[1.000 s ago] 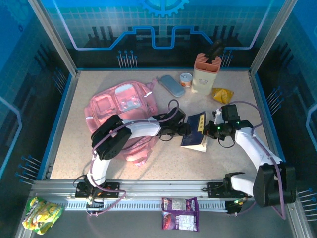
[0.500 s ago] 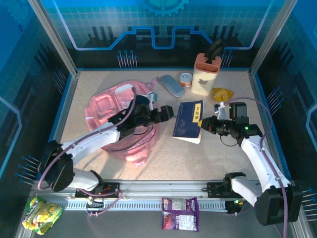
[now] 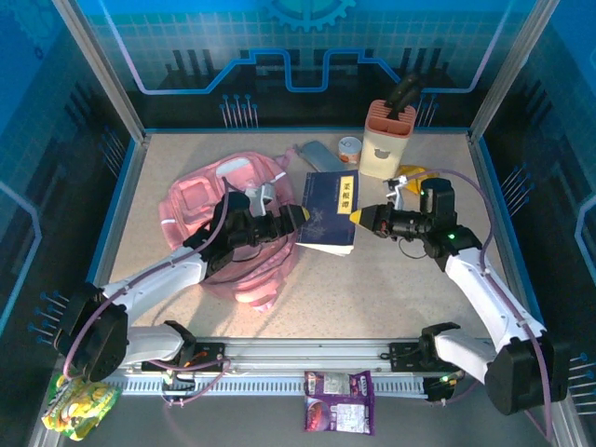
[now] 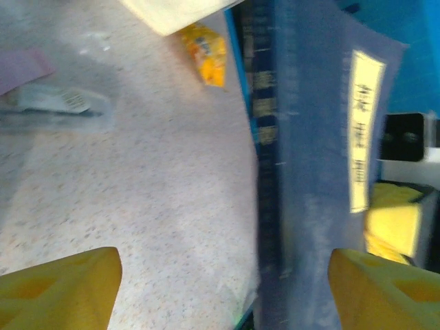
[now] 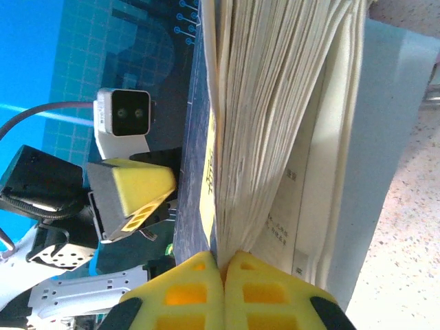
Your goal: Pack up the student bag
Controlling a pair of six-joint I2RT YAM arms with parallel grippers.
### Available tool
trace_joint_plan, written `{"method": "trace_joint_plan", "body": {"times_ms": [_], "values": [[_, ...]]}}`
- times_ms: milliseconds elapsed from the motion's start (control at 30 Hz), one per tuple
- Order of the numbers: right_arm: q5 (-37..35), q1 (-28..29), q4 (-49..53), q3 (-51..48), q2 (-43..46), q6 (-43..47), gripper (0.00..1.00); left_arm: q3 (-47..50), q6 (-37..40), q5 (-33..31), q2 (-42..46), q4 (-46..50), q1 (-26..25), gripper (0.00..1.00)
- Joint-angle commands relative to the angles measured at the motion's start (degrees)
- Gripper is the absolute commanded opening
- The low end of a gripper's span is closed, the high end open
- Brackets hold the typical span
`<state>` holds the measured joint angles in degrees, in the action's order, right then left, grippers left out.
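The student bag [image 3: 191,200] lies on the left part of the table [image 3: 419,289]. It looks soft and light, so I think it will sag; I would take it at a seam or strap. My left gripper [image 3: 298,214], at its right edge, is spread wide and empty. Next is the blue book [image 3: 328,207]; my right gripper [image 5: 223,275] is pinched tight on its pages.

desk [image 3: 419,279], speckled beige. navy book [image 3: 328,210], yellow title label. grey pencil case [image 3: 312,149]. small round tin [image 3: 349,149]. cream holder [image 3: 385,151], pink top. yellow packet [image 3: 414,173]. purple packet [image 3: 338,402], beyond desk's near edge. yellow-green packet [image 3: 79,402], likewise.
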<state>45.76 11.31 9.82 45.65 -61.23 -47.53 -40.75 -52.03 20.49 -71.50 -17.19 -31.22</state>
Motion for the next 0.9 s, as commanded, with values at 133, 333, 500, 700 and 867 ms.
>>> {"method": "trace_joint_plan", "body": {"times_ms": [133, 333, 500, 700, 867], "values": [[1.32, 1.65, -8.75, -1.02, -2.42, -1.91, 0.0, 1.04, -3.69, 5.17, 0.82, -11.97, 0.46, 0.57], [0.53, 1.87, -9.61, -1.65, -3.62, -0.21, 0.0, 0.59, -5.69, 5.64, 0.7, -13.66, 0.46, 0.41], [0.78, 1.95, -7.09, -0.54, -4.32, 2.63, 0.02, 0.79, -6.33, 4.93, 0.71, -14.06, 0.48, 0.18], [-0.23, 1.55, -2.27, 0.13, -3.35, 5.37, 0.42, 1.23, -7.16, 2.36, 2.26, -13.41, 0.47, 0.0], [-6.2, 1.9, 5.37, -0.36, -0.57, 5.82, 0.8, 1.64, -8.53, 0.08, 4.32, -14.72, 0.37, 0.0]]}}
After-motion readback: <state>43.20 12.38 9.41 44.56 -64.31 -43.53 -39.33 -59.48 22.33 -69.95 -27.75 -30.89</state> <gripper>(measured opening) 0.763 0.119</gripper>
